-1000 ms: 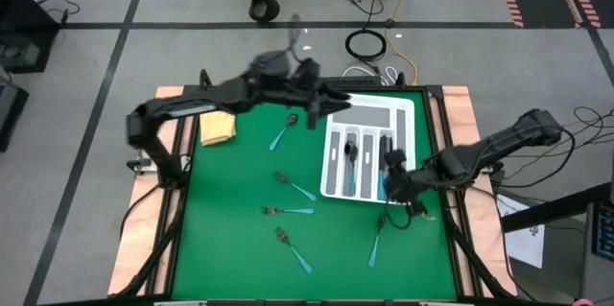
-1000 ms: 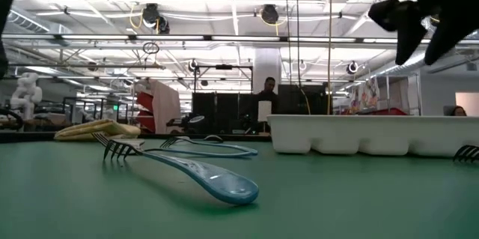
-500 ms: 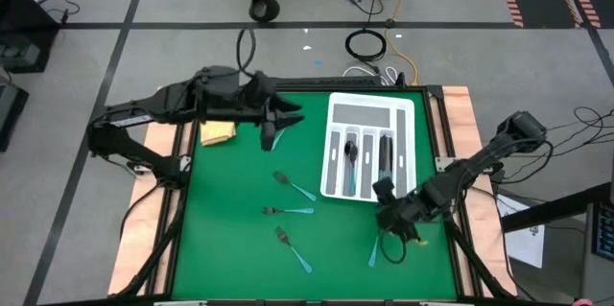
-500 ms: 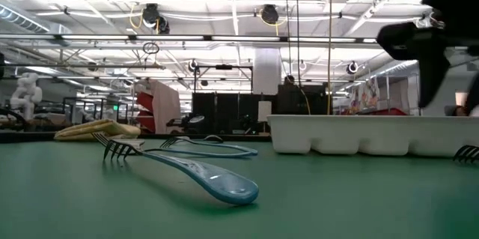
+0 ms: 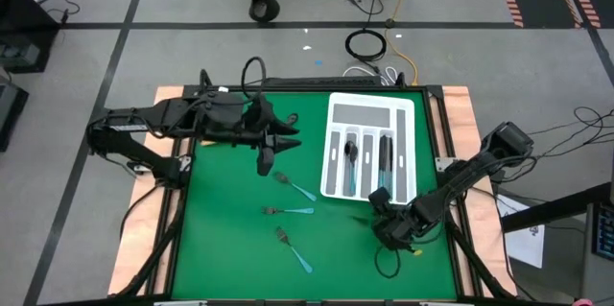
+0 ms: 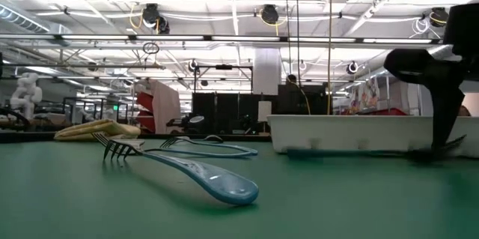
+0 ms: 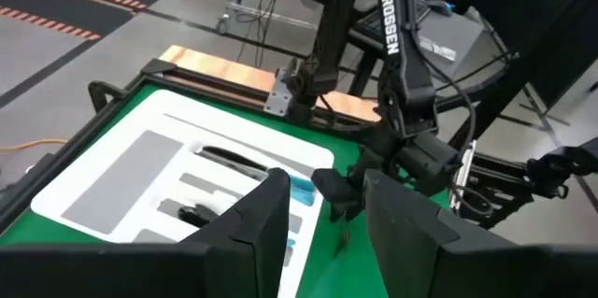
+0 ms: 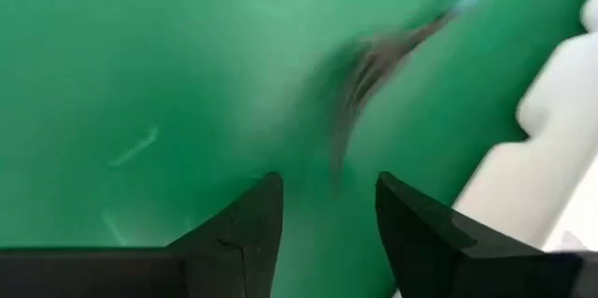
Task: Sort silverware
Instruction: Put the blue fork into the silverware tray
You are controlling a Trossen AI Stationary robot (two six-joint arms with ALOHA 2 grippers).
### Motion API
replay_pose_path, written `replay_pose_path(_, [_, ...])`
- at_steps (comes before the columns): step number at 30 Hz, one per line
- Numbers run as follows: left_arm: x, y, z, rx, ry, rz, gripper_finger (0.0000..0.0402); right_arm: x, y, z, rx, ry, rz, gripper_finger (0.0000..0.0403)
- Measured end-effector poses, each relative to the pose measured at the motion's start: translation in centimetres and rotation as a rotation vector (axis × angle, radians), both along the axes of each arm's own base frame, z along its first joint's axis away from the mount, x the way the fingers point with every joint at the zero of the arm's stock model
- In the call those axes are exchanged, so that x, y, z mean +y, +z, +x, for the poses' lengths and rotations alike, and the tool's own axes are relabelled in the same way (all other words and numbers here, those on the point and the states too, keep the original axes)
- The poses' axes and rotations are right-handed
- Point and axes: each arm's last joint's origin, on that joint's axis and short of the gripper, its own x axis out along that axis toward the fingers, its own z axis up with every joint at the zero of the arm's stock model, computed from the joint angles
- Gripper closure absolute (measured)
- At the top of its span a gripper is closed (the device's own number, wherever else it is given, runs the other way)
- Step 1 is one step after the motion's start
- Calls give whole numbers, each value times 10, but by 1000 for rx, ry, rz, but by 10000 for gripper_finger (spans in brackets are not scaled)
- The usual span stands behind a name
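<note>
Three teal-handled forks [image 5: 295,189] [image 5: 288,210] [image 5: 295,249] lie flat on the green mat, and the nearest one fills the low view [image 6: 187,168]. More silverware lies in the white tray [image 5: 331,105]. My right gripper [image 5: 387,229] [image 8: 327,195] is open and low at the mat, by the tray's near edge. A blurred fork [image 8: 374,64] lies just ahead of its fingers, with the teal handle [image 6: 337,151] in front of the tray. My left gripper [image 5: 264,153] [image 7: 327,195] is open above the mat, left of the tray.
A folded yellow cloth [image 6: 97,129] lies at the mat's far left, under my left arm in the high view. The tray [image 6: 337,132] stands on the mat's far right. Wooden table edges [image 5: 460,114] frame the mat. A dark cable loop [image 5: 384,263] hangs near my right gripper.
My left gripper has swung from the tray's far-left corner toward the table's left and near side. My right gripper has moved from the tray's near end toward the near edge and down to the mat. A teal handle now lies in front of the tray in the low view.
</note>
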Motion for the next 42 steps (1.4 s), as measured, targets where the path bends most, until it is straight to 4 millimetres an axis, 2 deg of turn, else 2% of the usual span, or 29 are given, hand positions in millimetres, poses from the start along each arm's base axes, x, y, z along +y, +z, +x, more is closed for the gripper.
replay_pose_path(9, [-2, 0, 0, 3, -5, 0, 260, 3, -4, 4, -31, -116, 43, 243])
replay_pose_path(13, [-1, 0, 0, 1, 14, 7, 260, 11, 11, 15, -104, -257, 168, 243])
replay_pose_path(16, [-3, 0, 0, 1, 19, 11, 260, 23, 23, 28, -225, -275, 266, 243])
replay_pose_path(21, [-6, 0, 0, -1, 10, 13, 260, 33, 34, 41, -382, -237, 187, 243])
replay_pose_path(30, [-14, -3, -3, 36, -19, 18, 260, 31, -2, 53, -288, -134, 25, 243])
replay_pose_path(33, [-17, -5, -4, 59, -28, 21, 260, 30, -12, 53, -255, -150, 3, 243])
replay_pose_path(35, [-18, -6, -4, 61, -3, 8, 260, 29, -12, 51, -252, -232, 35, 243])
replay_pose_path(37, [-19, -7, -5, 69, 35, 0, 260, 26, -9, 46, -240, -387, 87, 243])
replay_pose_path(42, [-17, -6, -5, 56, 125, -39, 260, 22, 6, 32, -177, -968, 397, 243])
